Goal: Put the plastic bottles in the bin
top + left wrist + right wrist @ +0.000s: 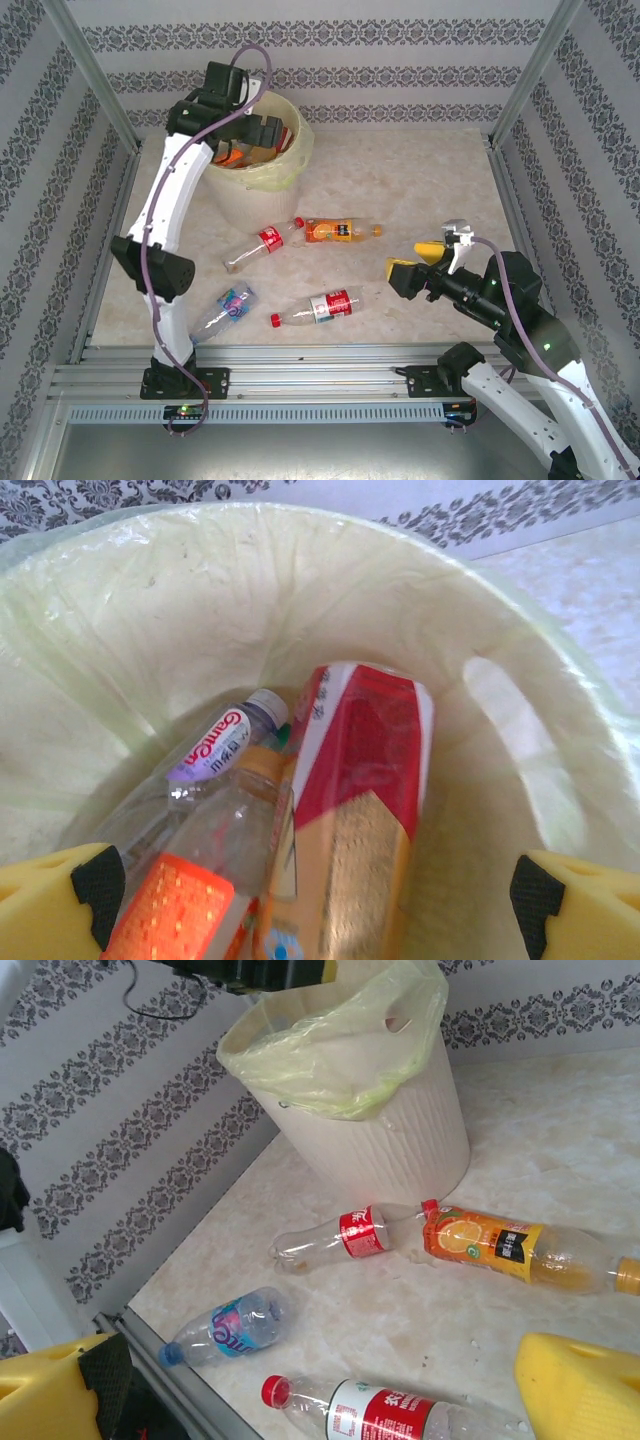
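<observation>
your left gripper (315, 895) hangs over the bin (245, 200), pads wide apart and empty, with binned bottles (350, 810) lying below it. your right gripper (415, 260) is spread open above the table (420, 180), near four loose bottles (325, 305).

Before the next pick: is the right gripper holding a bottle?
No, the right gripper is open with nothing between its jaws.

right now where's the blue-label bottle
In the top external view the blue-label bottle lies on its side at the table's near left, close by the left arm, with the near red-label bottle to its right.
</observation>
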### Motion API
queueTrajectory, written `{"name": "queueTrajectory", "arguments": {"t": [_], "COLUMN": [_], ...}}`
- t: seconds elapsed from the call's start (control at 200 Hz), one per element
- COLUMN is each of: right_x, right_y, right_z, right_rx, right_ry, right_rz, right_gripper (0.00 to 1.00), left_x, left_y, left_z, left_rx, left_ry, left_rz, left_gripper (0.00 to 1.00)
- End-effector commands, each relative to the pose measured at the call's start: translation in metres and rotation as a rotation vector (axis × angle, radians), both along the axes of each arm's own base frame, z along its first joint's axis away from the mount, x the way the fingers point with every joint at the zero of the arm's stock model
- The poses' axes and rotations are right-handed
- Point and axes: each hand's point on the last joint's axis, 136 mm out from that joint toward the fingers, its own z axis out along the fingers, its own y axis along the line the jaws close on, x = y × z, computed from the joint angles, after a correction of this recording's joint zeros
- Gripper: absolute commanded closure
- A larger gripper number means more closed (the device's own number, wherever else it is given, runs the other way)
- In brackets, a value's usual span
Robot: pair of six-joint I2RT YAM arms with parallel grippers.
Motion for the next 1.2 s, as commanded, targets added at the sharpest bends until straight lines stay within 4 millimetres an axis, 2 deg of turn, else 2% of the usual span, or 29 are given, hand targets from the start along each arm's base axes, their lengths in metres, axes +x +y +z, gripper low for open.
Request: {"name": "queueTrajectory", "arguments": {"t": [0.0, 0.205, 0.295, 0.435, 0.58, 0.839, 1.004, 1.089, 1.194], "right_x": [-0.005, -0.006, -0.006, -0.006, -0.007, -0.007, -0.007, -0.006, -0.007], "right_y": [0.009, 0.014, 0.016, 0.020, 0.021, 0.023, 0.023, 0.024, 0.024], "right_z": [-0.006, -0.008, -0.010, -0.011, -0.012, -0.015, -0.017, -0.018, -0.018], "right_rx": [0.001, 0.010, 0.014, 0.022, 0.035, 0.042, 0.042, 0.043, 0.045], "right_ry": [0.024, 0.039, 0.046, 0.055, 0.059, 0.068, 0.072, 0.075, 0.077], "right_rz": [0.055, 0.085, 0.094, 0.110, 0.117, 0.126, 0.125, 0.126, 0.126], "right_gripper": [0.02, 0.02, 0.02, 0.02, 0.02, 0.02, 0.02, 0.02, 0.02], "left_x": [-0.032, -0.086, -0.114, -0.154, -0.193, -0.249, -0.276, -0.280, -0.283], "left_y": [-0.003, -0.005, -0.005, 0.001, 0.006, 0.012, 0.019, 0.013, 0.019], "left_z": [0.034, 0.033, 0.021, -0.014, -0.059, -0.139, -0.178, -0.187, -0.206], "left_rx": [-0.051, -0.073, -0.076, -0.063, -0.051, 0.012, 0.076, 0.093, 0.148], "left_ry": [-0.061, -0.082, -0.057, 0.038, 0.159, 0.384, 0.502, 0.529, 0.605], "left_rz": [-0.053, -0.106, -0.117, -0.070, -0.024, 0.047, 0.090, 0.080, 0.136], "left_gripper": [0.00, 0.00, 0.00, 0.00, 0.00, 0.00, 0.00, 0.00, 0.00]}}
